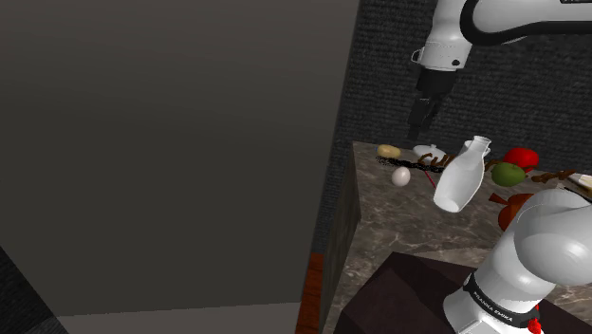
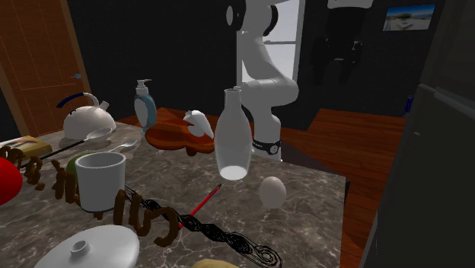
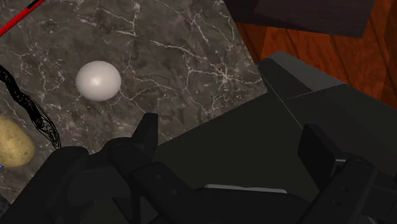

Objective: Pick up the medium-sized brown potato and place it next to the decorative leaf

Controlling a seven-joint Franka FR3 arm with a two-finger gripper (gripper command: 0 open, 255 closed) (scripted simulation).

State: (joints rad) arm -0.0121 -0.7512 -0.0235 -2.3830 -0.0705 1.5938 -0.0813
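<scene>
The tan-brown potato (image 1: 389,151) lies at the far corner of the marble counter (image 1: 398,223), close to a black wiry ornament (image 3: 28,105). In the wrist view the potato (image 3: 13,143) sits off to the side of my fingers, beyond the ornament. My gripper (image 1: 418,126) hangs well above the counter, a little to the shoulder view's right of the potato. It is open (image 3: 232,143), with nothing between the fingers. A flat brown leaf-shaped piece (image 2: 171,138) lies at the counter's other end, near the arm's stand.
A white egg (image 3: 98,80) rests near the potato. A tall white bottle (image 2: 232,137), a white mug (image 2: 100,179), a red pencil (image 2: 202,202), a kettle (image 2: 87,118), a soap dispenser (image 2: 145,103) and a curly brown ornament (image 2: 137,213) crowd the counter. A dark cabinet (image 3: 305,108) borders it.
</scene>
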